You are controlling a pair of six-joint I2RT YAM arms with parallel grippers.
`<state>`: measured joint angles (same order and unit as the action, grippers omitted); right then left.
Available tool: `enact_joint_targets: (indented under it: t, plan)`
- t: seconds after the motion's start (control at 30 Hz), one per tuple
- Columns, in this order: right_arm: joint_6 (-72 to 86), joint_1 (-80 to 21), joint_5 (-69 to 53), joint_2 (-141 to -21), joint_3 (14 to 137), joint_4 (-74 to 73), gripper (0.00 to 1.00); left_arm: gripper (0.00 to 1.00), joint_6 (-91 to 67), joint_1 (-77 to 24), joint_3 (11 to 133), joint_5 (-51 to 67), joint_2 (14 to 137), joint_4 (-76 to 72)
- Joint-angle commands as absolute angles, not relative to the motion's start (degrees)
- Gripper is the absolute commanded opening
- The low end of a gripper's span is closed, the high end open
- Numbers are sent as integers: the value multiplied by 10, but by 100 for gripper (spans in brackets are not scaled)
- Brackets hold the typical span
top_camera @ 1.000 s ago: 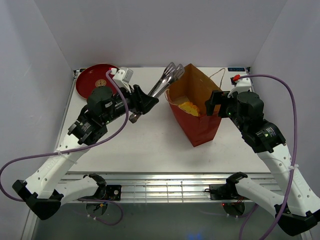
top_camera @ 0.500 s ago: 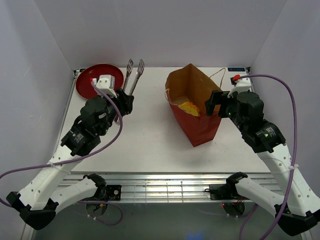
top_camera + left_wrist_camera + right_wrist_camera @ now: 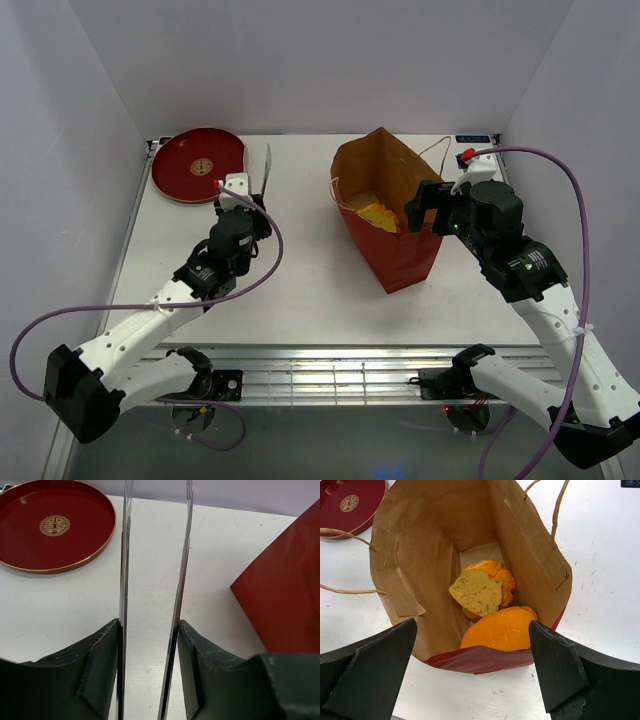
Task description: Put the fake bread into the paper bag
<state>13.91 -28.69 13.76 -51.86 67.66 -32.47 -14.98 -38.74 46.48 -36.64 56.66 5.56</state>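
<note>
Right wrist view, fake bread in paper bag below wide-open right claw, left claw gripping tongs.

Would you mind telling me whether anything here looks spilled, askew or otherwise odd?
Nothing stands out. The paper bag stands upright with the fake bread inside, the red plate lies flat, and the left gripper is shut on metal tongs.

Golden roll partly behind bag rim
</note>
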Motion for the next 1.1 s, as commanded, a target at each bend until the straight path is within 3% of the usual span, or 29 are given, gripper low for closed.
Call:
enact_joint_targets:
  t: [0.0,0.43,1.07]
  plan:
    - [144,-291,137,-512,684,-307,98,57,-144,-389,449,-378,606,-35]
    - [152,-291,118,-499,683,-318,98,57,-206,-359,410,-336,806,-184]
    - [151,-291,123,-484,682,-340,98,58,-223,-323,509,-273,1041,-233]
